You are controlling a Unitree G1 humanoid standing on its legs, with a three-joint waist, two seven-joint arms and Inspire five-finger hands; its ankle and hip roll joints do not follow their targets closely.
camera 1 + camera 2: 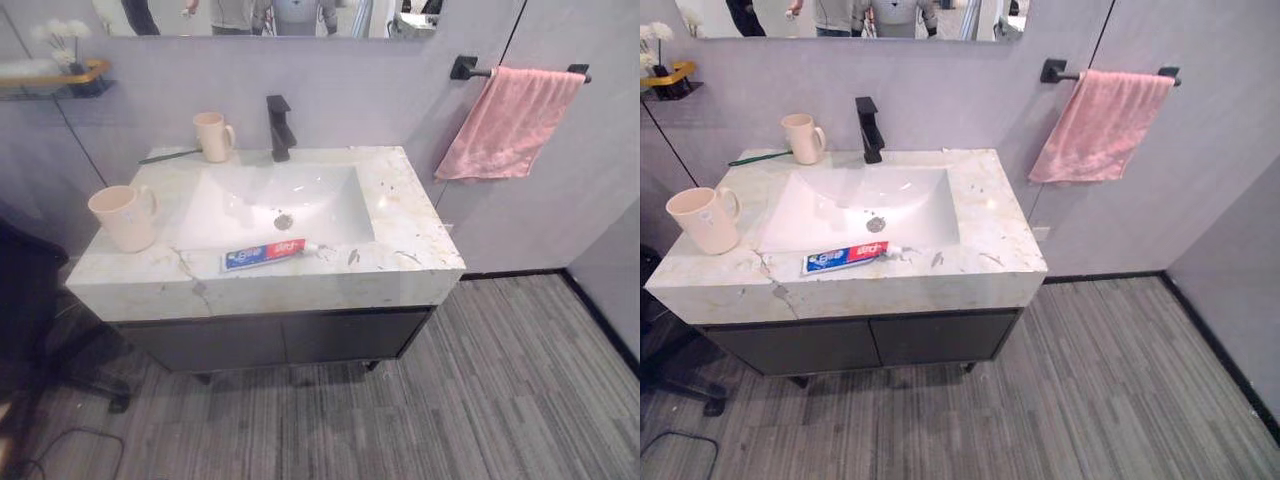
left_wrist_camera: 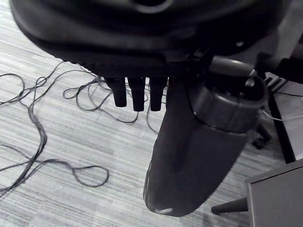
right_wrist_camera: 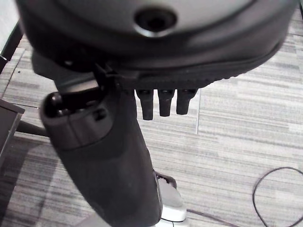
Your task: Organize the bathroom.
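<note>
Dark left hand (image 2: 189, 156), stubby black fingers (image 2: 138, 97).

pink towel (image 1: 512, 120), cream mugs (image 1: 124, 217), black faucet (image 1: 281, 128), veined marble counter (image 1: 400, 235)

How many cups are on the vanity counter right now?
2. One cup stands at the counter's left edge, beside the sink. The other cup stands at the back, left of the faucet.

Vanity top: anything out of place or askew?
Yes. The toothpaste lies flat on the front ledge, slightly askew, not in a cup. A toothbrush lies loose beside the rear cup. The towel hangs spread out and straight on its bar.
</note>
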